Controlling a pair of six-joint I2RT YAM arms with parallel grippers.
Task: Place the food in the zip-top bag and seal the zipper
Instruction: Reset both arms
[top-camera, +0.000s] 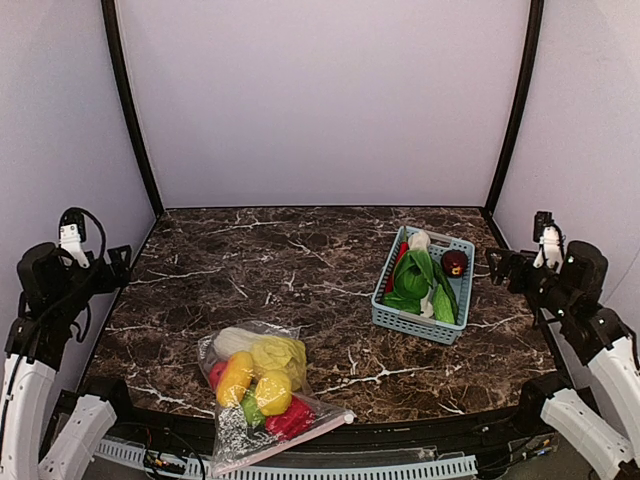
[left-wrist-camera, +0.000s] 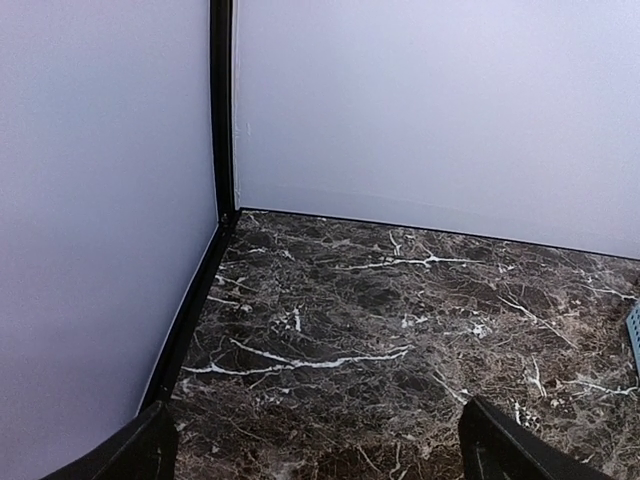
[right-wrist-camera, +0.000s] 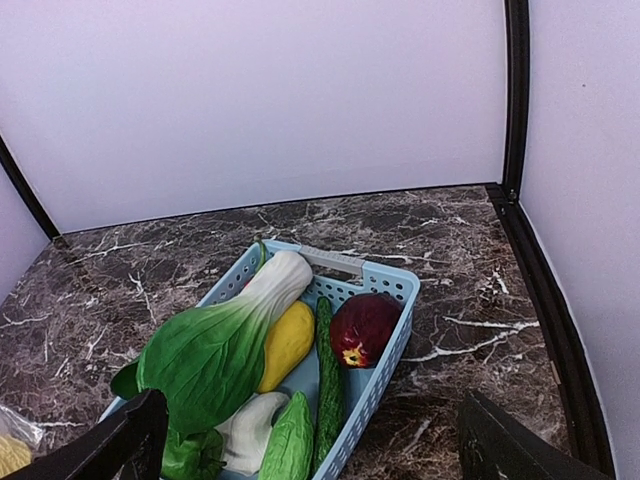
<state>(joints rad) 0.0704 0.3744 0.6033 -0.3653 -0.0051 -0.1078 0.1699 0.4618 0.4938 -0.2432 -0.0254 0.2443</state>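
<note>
**Food bagged at the near edge, both grippers wide and off to the sides**

Your zip-top bag lies flat on the desk, at its near edge and left of centre. The food is inside it, bunched together. The pale napa cabbage sits at the far end, with the orange-yellow pepper and the lemon side by side below it. A bit of the green apple shows between them, and the red fruit lies nearest the mouth. The zipper shows as a thin pinkish strip along the bag's near edge. From the top view you cannot tell whether it is pressed shut.

Your left gripper stands wide with nothing between its fingers. It is raised at the left edge of the desk, well apart from the bag, and its camera sees mostly bare marble and the back corner.

Your right gripper is just as wide and holds nothing. It is raised at the right edge and looks down on the light-blue basket. That basket holds the green leafy vegetable and the dark red round fruit, and it sits well apart from the bag.
</note>
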